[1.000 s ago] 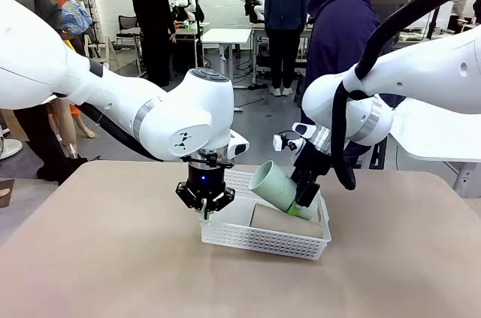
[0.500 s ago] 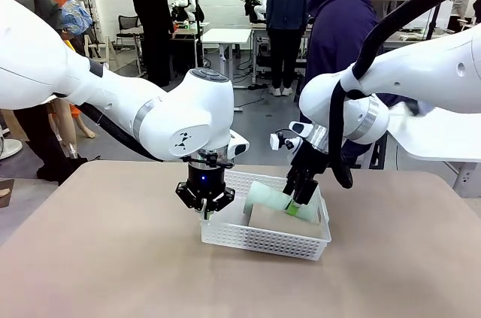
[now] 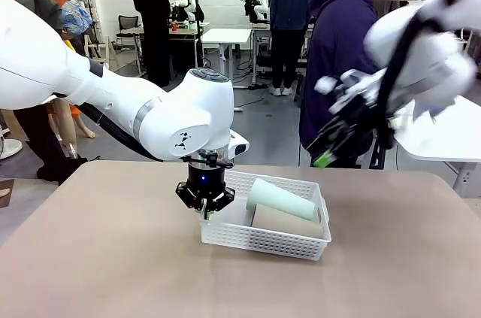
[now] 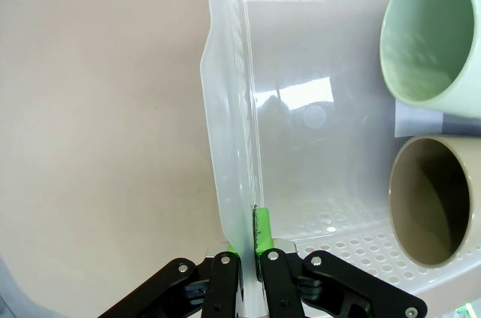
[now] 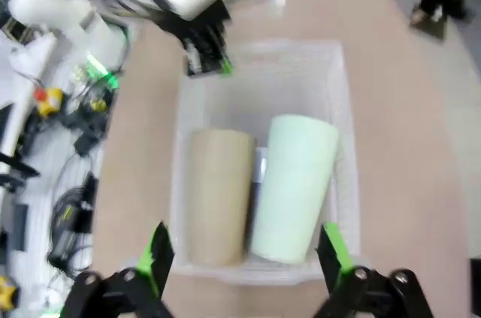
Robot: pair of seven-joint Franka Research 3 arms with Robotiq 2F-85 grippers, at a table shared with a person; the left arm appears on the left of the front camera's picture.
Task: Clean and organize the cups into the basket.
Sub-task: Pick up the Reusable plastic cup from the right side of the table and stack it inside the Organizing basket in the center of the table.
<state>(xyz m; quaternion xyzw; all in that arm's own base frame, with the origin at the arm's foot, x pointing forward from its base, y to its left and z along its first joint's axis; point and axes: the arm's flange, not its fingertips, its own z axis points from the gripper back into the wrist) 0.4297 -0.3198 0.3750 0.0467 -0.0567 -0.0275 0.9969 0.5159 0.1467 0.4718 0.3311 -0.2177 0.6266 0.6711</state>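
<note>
Your left gripper (image 4: 248, 239) was clamped on the left end wall of the basket (image 3: 263, 245) – one green pad inside the wall, the other outside, the fingers drawn close together with only the thin plastic between them. The basket sat flat on the tan table (image 3: 98, 258), about mid-table. Both cups lay on their sides within it, side by side with a narrow gap between them, open mouths turned towards the end your left gripper held. The mint-green cup (image 3: 282, 199) was on the far side, towards the person (image 3: 338, 55); the tan cup (image 3: 285, 220) was along the near wall. Your right gripper (image 5: 246, 250) was up in the air over the right of the table, well apart from the basket – its jaws spread wide with nothing between them. It was blurred in the front view; its wrist view looked down on both cups
</note>
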